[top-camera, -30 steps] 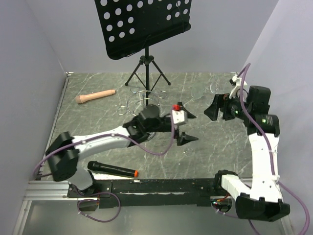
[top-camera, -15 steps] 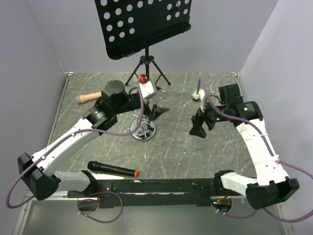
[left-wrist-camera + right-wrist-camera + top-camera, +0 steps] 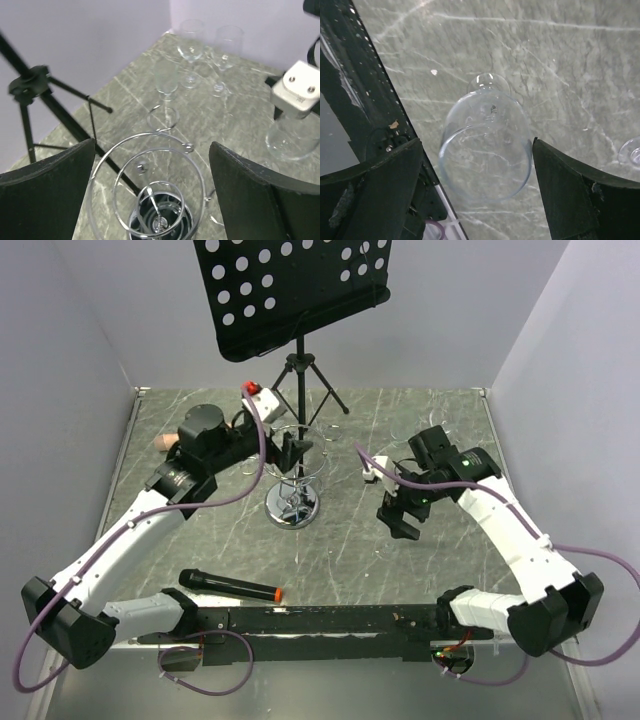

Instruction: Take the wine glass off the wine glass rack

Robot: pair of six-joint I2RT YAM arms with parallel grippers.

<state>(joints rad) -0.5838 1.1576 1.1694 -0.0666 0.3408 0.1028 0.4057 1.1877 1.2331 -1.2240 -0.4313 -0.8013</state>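
The wine glass rack (image 3: 292, 508) is a chrome stand with a round shiny base, seen from above as nested wire rings (image 3: 150, 190). My left gripper (image 3: 300, 452) hovers open over its ring top, one finger on each side (image 3: 152, 145); I see no glass between them. A clear wine glass (image 3: 487, 145) stands upright on the marble table, seen from above in the right wrist view. My right gripper (image 3: 477, 142) is open around its bowl, the right finger close to the rim. In the top view this gripper (image 3: 400, 515) points down, right of the rack.
A black music stand (image 3: 295, 290) on a tripod (image 3: 298, 380) stands behind the rack. A black microphone (image 3: 228, 587) with an orange end lies near the front. Three more glasses (image 3: 191, 47) stand by the far wall, and another (image 3: 292, 140) at the right.
My left arm swung from the table's middle to the back left and now sits over the rack. My right arm came in from the right wall and lowered over the standing glass.
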